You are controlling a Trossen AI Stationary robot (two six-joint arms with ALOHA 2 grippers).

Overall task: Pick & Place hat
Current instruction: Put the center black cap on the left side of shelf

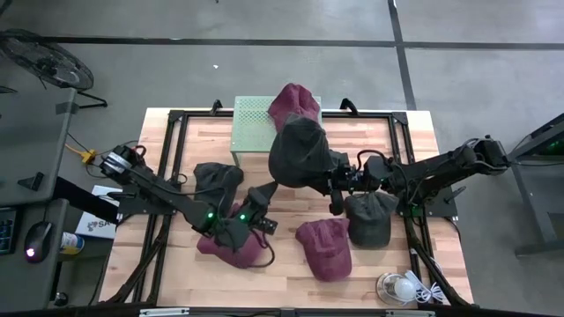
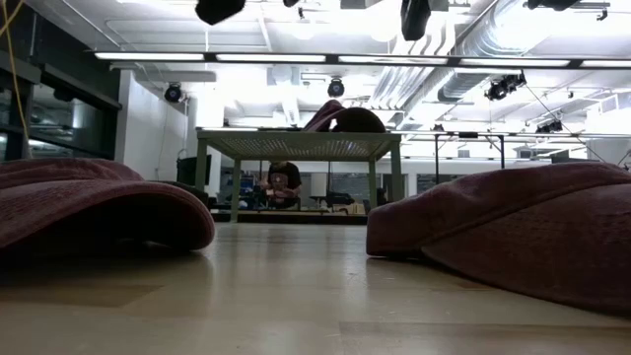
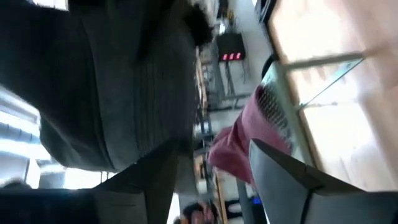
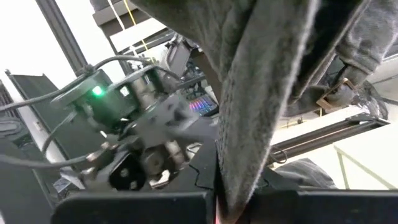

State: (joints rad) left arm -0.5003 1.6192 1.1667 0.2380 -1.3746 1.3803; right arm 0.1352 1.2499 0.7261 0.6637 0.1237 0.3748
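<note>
Hat mid-air handover at the green stand

Dark grey hat hangs above the surface centre, just beside the green mesh stand, where a maroon hat already sits. Right end effector is clamped on the grey hat's edge; fabric is pinched between its fingers in the right wrist view. Left end effector is at the hat's lower left, fingers apart, no grip.

Doing it well, as I judge: clear the left arm, carry the hat high enough to pass the stand's rim, release only once the crown rests.

Hat's long axis runs roughly front-to-back, crown toward the stand, gripped edge toward the right arm.
</note>
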